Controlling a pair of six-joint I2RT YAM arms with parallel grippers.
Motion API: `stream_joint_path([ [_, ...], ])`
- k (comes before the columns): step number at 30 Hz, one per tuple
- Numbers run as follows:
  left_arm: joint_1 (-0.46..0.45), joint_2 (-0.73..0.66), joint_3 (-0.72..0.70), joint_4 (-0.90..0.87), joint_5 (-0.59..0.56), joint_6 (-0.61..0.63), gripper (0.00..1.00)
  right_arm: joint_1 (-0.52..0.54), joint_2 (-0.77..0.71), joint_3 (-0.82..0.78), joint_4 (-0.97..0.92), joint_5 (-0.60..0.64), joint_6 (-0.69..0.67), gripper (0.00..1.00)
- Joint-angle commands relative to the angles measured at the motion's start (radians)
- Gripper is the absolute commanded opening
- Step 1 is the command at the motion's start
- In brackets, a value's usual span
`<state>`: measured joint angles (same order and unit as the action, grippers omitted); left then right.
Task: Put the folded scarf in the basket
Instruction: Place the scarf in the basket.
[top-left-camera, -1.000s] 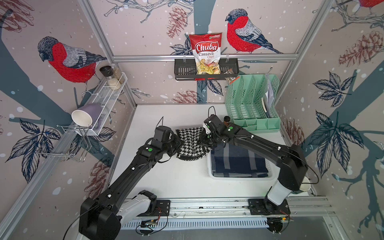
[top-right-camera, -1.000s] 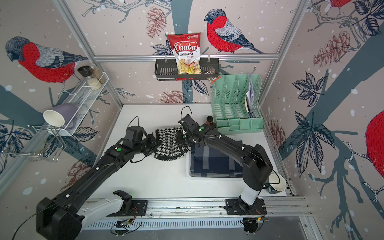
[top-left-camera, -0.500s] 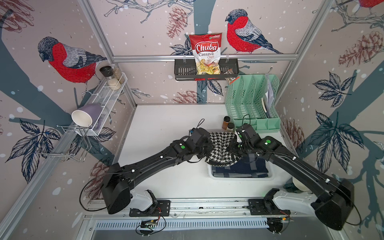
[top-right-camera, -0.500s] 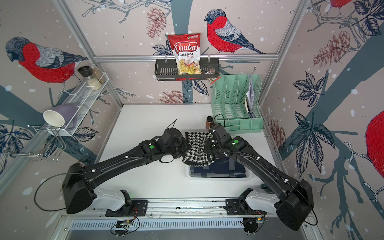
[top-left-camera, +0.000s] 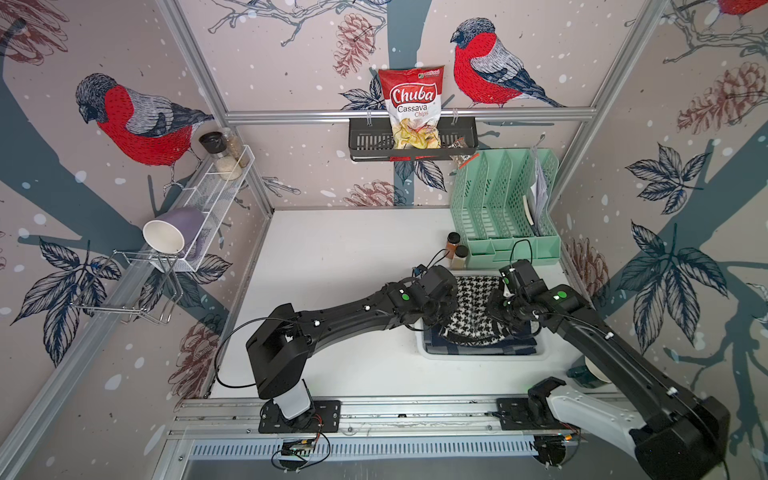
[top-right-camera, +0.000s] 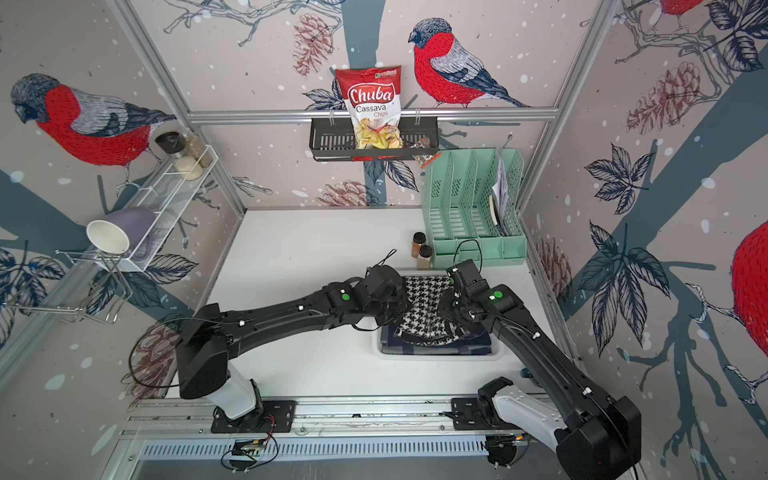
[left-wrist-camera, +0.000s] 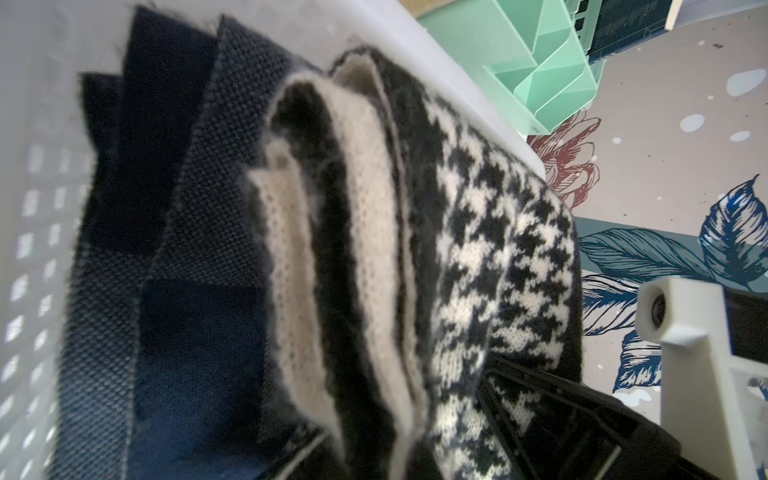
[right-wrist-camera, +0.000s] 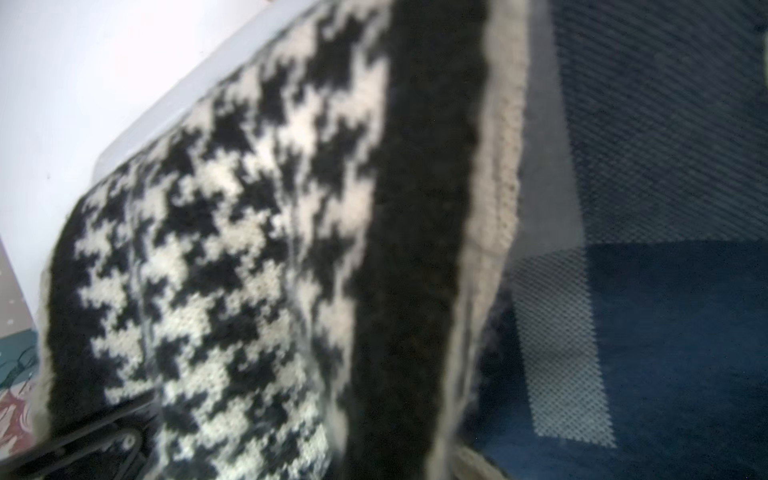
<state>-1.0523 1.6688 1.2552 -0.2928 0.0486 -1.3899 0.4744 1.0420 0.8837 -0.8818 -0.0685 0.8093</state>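
Shifted from mid-counter (top-left-camera: 332, 270), the folded black-and-white houndstooth knit scarf (top-left-camera: 473, 309) now hangs over the shallow white perforated plastic basket (top-left-camera: 478, 357) at 4 o'clock. Our left end effector (top-left-camera: 442, 316) and right end effector (top-left-camera: 500, 309) pinch opposite edges; we judge it soft, light and sagging between them.

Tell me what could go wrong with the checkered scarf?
1. The left gripper and right gripper pinch the scarf over the basket; its folded layers gape in the left wrist view, so it may unfold when let go.
2. It may land crooked on the navy cloth and hang over the rim.
3. Spice jars stand behind the basket; an arm might bump them.
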Motion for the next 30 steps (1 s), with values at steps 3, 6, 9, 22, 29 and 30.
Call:
stream_joint_path([
  [3,-0.008,0.023,0.008,0.033,0.037,-0.001,0.0,-0.052,0.01,-0.019,0.039,0.028,-0.05,0.0],
  [6,-0.008,0.038,0.004,0.038,0.045,0.0,0.0,-0.071,0.016,-0.03,0.042,0.032,-0.059,0.0],
  [9,-0.008,0.049,0.001,0.038,0.044,0.004,0.0,-0.084,0.014,-0.05,0.051,0.032,-0.062,0.0],
  [22,-0.008,0.083,0.026,-0.066,-0.017,0.054,0.32,-0.133,0.002,-0.121,0.076,0.07,-0.042,0.53],
  [29,-0.008,0.023,0.022,-0.146,-0.076,0.075,0.48,-0.142,-0.037,-0.089,0.036,0.134,-0.029,0.65],
  [30,-0.008,0.013,0.016,-0.153,-0.082,0.078,0.48,-0.142,-0.04,-0.093,0.034,0.137,-0.024,0.64],
])
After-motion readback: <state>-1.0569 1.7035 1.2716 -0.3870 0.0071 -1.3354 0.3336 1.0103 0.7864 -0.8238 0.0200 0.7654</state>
